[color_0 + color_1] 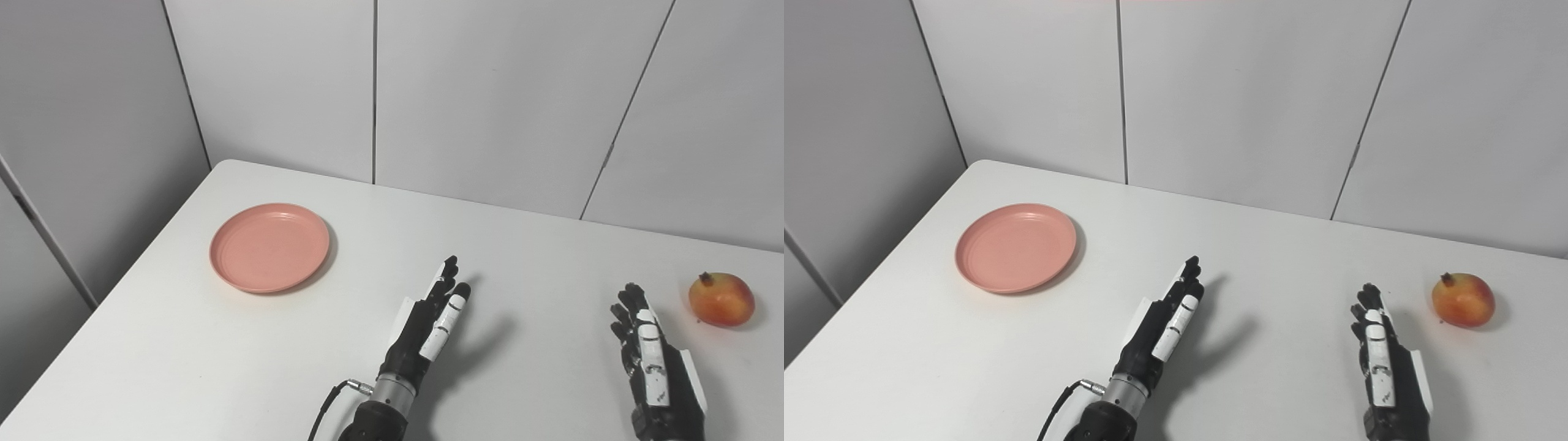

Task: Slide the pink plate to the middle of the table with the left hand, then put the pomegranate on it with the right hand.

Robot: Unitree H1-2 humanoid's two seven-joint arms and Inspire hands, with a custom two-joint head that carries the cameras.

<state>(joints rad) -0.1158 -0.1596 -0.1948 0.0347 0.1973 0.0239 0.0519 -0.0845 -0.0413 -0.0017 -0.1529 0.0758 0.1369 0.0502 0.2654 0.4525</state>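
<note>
A round pink plate (pixel 269 246) lies empty on the left part of the white table (pixel 367 380). At the table's right side rests a red and yellow pomegranate (pixel 721 299), its crown pointing up and left. My left hand (pixel 432 321) hovers near the table's middle, to the right of the plate and well apart from it, open with fingers stretched forward. My right hand (pixel 650 355) is open too, edge-on, just left of the pomegranate and nearer to me, not touching it.
Grey wall panels (pixel 490 92) stand right behind the table's far edge. The table's left edge (pixel 116 288) runs diagonally close beside the plate. A thin cable (pixel 331 398) hangs at my left wrist.
</note>
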